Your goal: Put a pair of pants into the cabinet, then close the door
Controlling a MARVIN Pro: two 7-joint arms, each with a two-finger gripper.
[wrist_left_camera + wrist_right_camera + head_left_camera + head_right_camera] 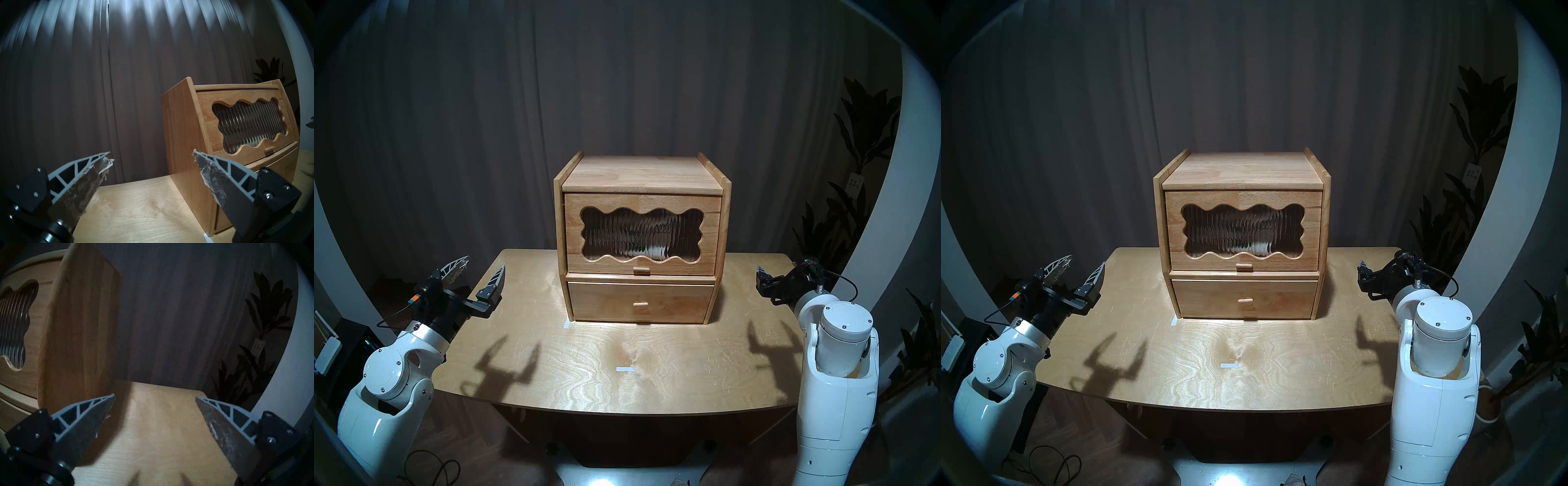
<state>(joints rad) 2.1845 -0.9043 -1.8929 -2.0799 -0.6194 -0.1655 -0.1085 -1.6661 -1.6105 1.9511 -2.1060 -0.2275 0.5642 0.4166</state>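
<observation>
The light-wood cabinet [639,173] stands at the back middle of the table, and its door [639,202] with the wavy ribbed-glass window is down and closed. Behind the glass a pale blur with green flecks, the pants [653,251], lies inside; the ribbing hides the details. My left gripper [485,263] hovers open and empty over the table's left edge, well left of the cabinet [185,135]. At the table's right edge my right gripper [777,271] is also open and empty, its fingers [88,419] spread wide beside the cabinet's side wall [79,331].
A drawer [639,302] with a small pull sits closed under the door. The wooden table [619,342] carries two white tape marks [625,369]. A dark curtain hangs behind, and leafy plants [863,142] stand at the right.
</observation>
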